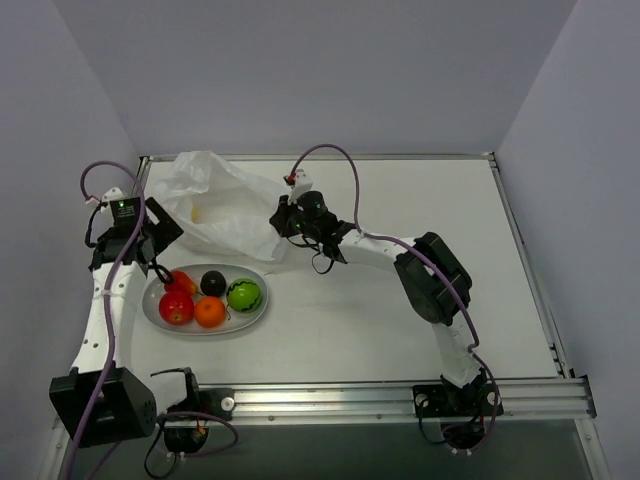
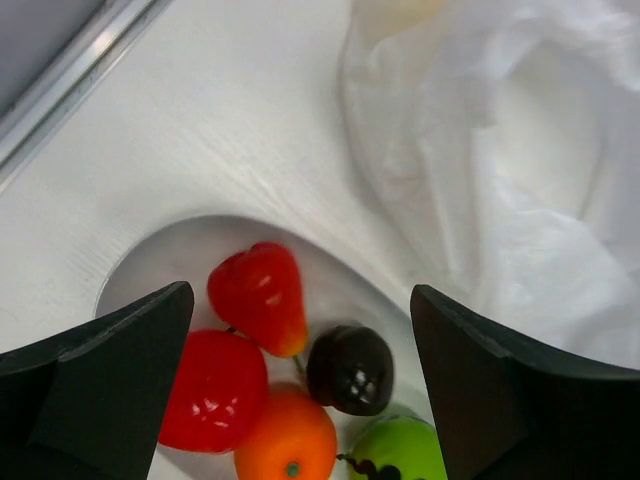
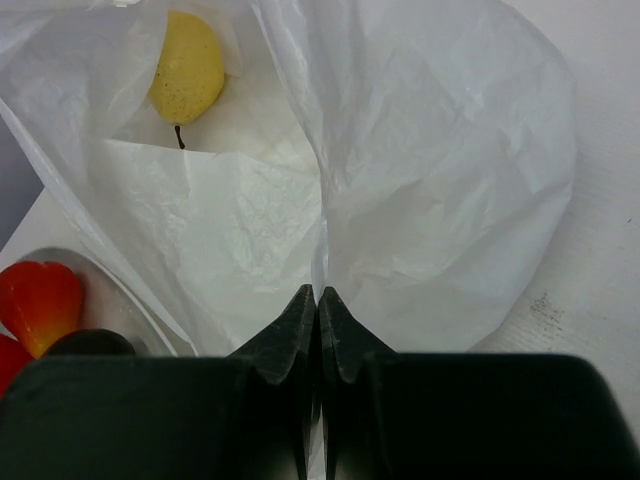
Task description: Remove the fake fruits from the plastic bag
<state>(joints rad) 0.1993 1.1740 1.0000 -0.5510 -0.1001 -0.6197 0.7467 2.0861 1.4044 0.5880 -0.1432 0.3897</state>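
The white oval plate [image 1: 262, 302] holds a red apple [image 1: 176, 308], an orange [image 1: 210, 313], a green fruit [image 1: 243, 294], a dark purple-black one [image 1: 213, 282] and a red pear-shaped one [image 2: 258, 295]. My left gripper [image 2: 300, 295] hangs open just above them, holding nothing. The crinkly plastic bag [image 1: 225, 205] lies behind the plate. My right gripper [image 3: 318, 295] is shut on a fold of the bag [image 3: 440, 170] at its right side. A pale yellow fruit [image 3: 187, 68] lies inside the bag.
The plate [image 2: 160, 260] sits close to the table's left rail [image 2: 70, 80]. The bag's edge [image 2: 500, 150] nearly touches the plate's far rim. Bare table stretches to the right of my right arm [image 1: 430, 280].
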